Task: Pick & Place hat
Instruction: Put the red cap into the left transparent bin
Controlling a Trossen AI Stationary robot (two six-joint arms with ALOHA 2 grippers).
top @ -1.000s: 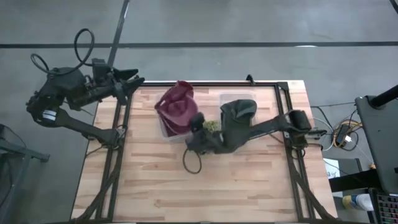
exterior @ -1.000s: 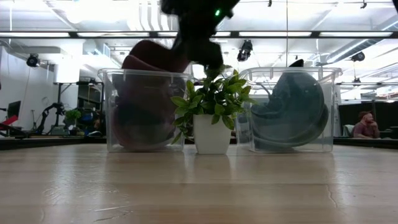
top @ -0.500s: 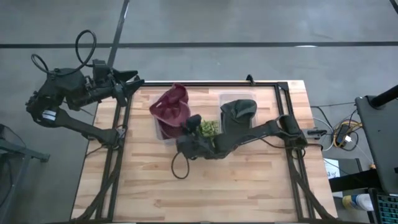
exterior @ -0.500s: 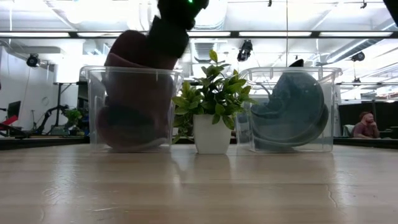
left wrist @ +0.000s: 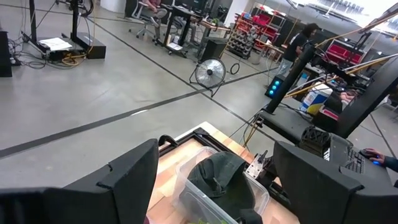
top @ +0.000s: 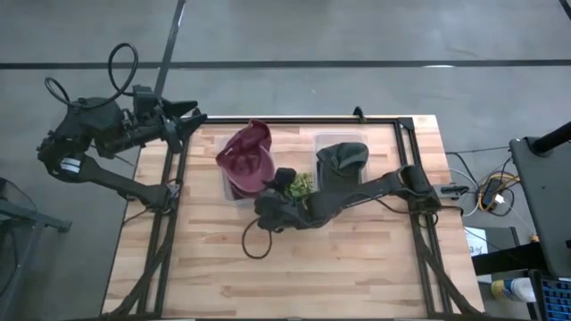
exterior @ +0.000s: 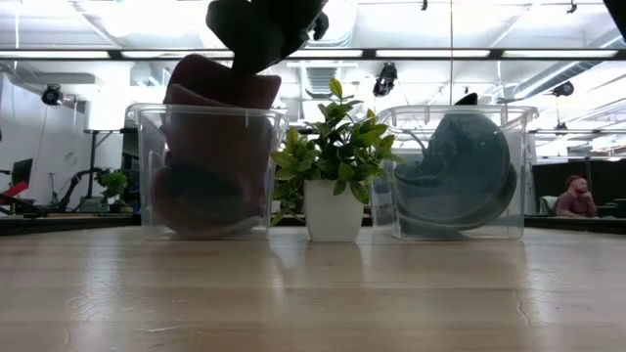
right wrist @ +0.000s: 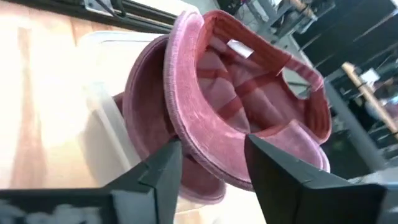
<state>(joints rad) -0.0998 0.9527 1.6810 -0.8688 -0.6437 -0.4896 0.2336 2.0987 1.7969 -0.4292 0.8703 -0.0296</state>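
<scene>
The maroon hat [top: 248, 156] sits crown-down in the left clear bin [exterior: 202, 171], its brim and upper folds poking up over the bin's rim, so to my eye it is placed but not tucked in, and the step in hand looks like opening the right gripper around the brim to grasp it. The right gripper [right wrist: 208, 163] hangs just beside the hat's brim, its 2 fingers parted with the brim edge showing in the gap and no clear squeeze on the cloth. What comes next, I would judge, is the right gripper closing on the hat at the left bin, while the potted plant [exterior: 333, 166] stands between the 2 bins and the arm's wrist is close above its leaves. The second bin [exterior: 455, 171] on the other side of the plant holds a dark green hat [top: 342, 158]. The near half of the table is open wood, plenty of room to retreat. The left gripper [top: 185, 114] waits off the table's far left corner, fingers spread and holding nothing
</scene>
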